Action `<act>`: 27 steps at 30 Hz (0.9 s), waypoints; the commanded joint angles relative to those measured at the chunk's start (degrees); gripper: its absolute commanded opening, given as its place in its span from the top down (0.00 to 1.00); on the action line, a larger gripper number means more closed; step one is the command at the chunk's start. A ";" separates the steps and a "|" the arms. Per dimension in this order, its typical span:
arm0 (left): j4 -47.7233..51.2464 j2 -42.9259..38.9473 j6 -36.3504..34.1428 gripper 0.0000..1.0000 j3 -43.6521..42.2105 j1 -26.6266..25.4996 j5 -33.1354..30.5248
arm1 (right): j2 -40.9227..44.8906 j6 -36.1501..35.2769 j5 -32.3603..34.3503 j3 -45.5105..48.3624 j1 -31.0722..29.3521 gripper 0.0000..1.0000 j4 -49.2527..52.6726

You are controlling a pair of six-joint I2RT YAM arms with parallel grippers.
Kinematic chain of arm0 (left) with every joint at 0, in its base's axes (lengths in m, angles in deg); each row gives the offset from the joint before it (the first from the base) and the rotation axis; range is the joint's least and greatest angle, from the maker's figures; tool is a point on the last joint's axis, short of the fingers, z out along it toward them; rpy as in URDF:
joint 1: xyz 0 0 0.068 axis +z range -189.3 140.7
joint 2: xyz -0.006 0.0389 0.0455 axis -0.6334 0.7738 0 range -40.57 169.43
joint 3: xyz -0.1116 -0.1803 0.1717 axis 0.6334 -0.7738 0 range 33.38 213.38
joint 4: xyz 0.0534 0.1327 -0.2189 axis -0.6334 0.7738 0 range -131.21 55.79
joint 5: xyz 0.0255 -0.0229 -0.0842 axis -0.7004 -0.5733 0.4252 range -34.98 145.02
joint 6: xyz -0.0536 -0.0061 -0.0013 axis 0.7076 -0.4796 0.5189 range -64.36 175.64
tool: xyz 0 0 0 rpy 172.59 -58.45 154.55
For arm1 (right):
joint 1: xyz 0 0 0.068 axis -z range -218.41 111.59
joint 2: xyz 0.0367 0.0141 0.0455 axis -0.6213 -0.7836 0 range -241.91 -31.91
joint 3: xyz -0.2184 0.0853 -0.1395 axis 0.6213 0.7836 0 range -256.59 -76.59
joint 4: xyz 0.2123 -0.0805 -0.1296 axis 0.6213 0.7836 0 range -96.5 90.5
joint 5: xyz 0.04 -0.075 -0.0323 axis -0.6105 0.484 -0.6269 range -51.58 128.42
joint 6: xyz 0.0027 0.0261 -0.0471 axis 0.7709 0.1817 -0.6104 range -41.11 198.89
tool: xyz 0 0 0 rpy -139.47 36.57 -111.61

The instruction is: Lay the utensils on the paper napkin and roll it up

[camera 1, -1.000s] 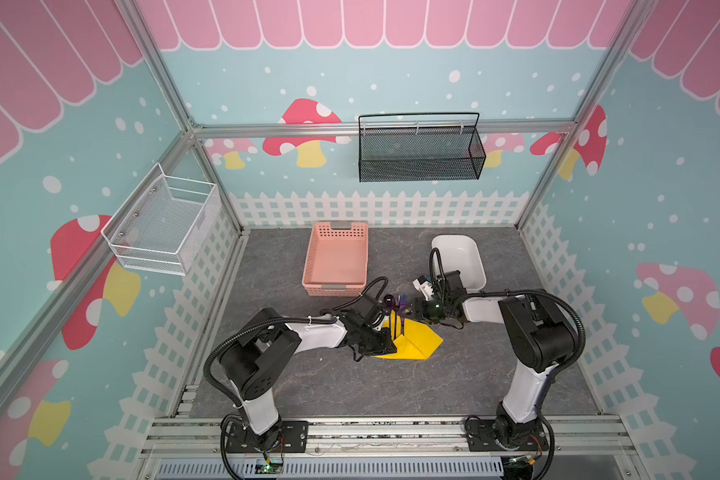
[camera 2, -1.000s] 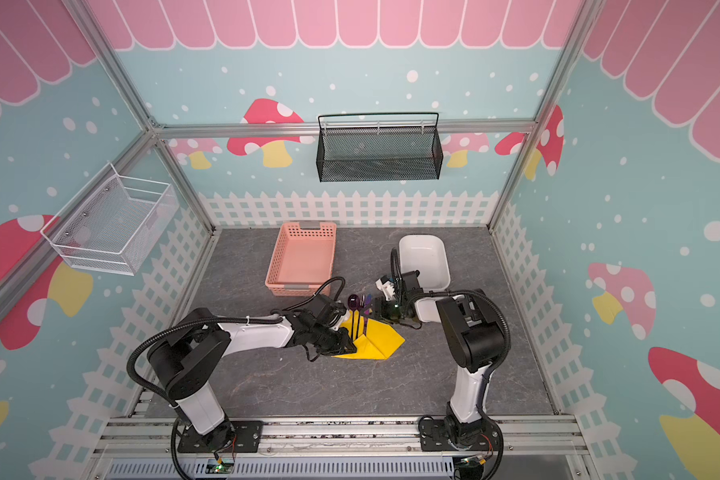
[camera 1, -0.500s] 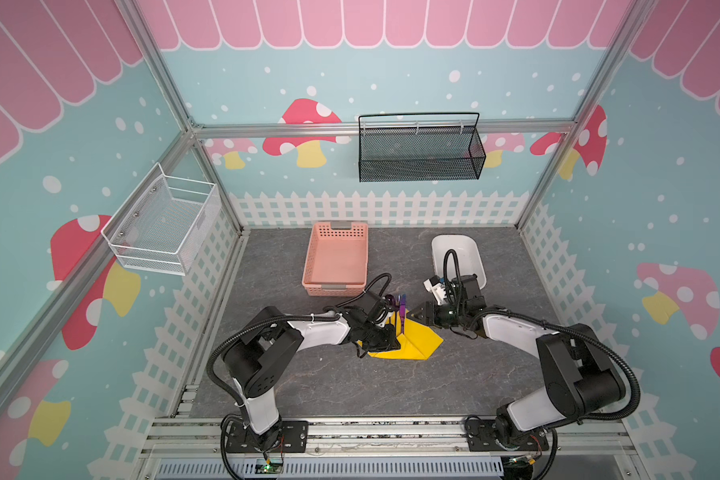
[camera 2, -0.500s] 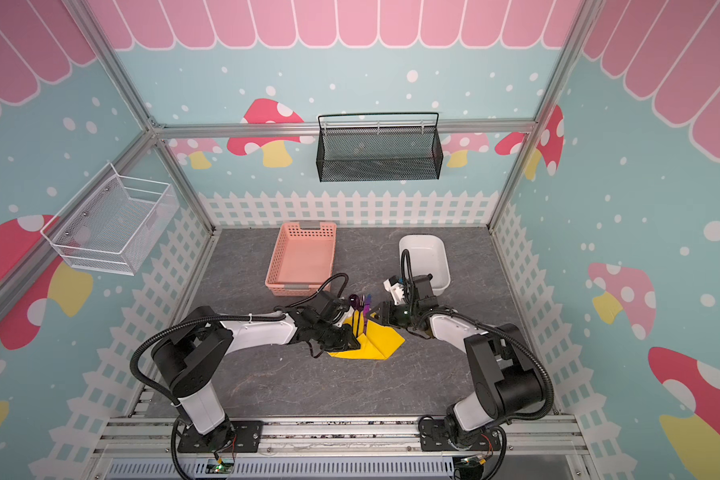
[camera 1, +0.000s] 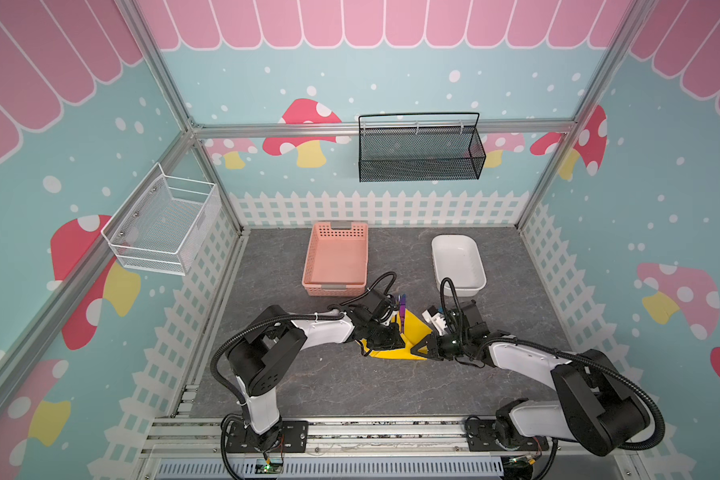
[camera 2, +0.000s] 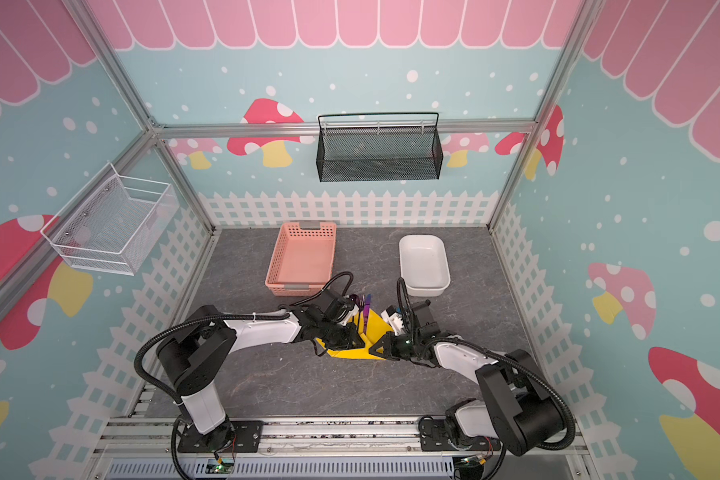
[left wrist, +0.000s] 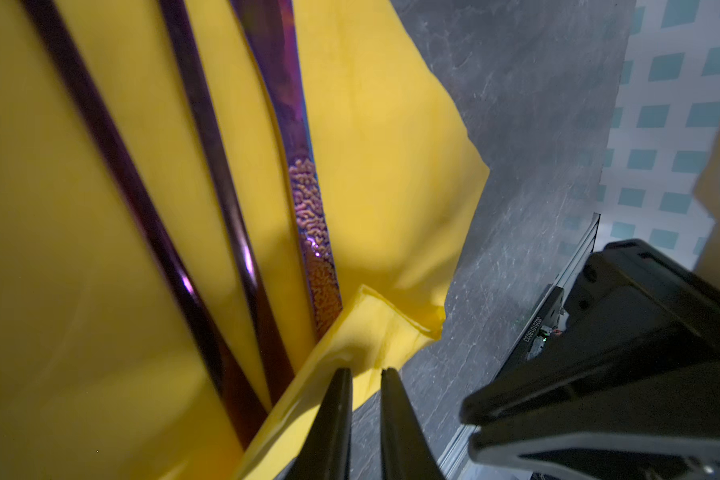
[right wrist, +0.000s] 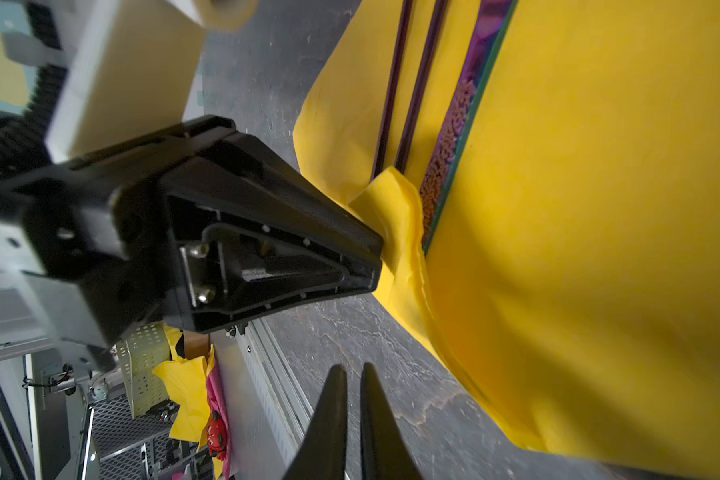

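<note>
Left hand (left wrist: 366, 372) pinches a folded corner of the yellow napkin (camera 1: 416, 328) over three purple utensils (left wrist: 217, 166); right hand (right wrist: 353, 368), nearly closed and empty, hovers beside it.

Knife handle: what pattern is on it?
Knife handle: squiggly orange-gold texture over violet, clearest in the left wrist view.

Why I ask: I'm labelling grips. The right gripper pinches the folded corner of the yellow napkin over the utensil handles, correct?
Wrong arm. The left gripper pinches the folded corner of the paper napkin over the handles of the utensils; the right wrist view shows it, with the right gripper shut on nothing.
</note>
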State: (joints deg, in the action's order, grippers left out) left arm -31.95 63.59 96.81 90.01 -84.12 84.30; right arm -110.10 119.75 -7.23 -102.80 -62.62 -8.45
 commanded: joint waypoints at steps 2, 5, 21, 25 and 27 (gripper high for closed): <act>0.59 0.80 -0.32 0.83 1.14 -0.36 -1.12 | -3.72 0.52 1.06 0.15 -1.52 0.90 -2.73; 0.75 0.95 -0.39 0.83 1.24 -0.37 -1.24 | -6.59 -0.25 3.52 -0.21 -1.55 0.91 -2.19; 2.54 2.72 -0.65 0.83 1.69 -0.18 -2.28 | -4.77 1.36 3.75 -1.38 -1.54 0.91 -2.11; 2.52 2.47 -0.61 0.83 1.45 -0.18 -2.45 | -6.40 3.84 0.95 -0.92 -1.52 0.90 -7.18; 2.52 2.36 -0.59 0.84 1.38 -0.09 -2.49 | -7.75 3.78 0.91 -0.98 -1.55 0.90 -8.05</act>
State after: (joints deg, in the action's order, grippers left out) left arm -30.27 65.40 96.81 90.44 -84.10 83.09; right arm -116.24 121.98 -4.70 -103.39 -63.97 -13.31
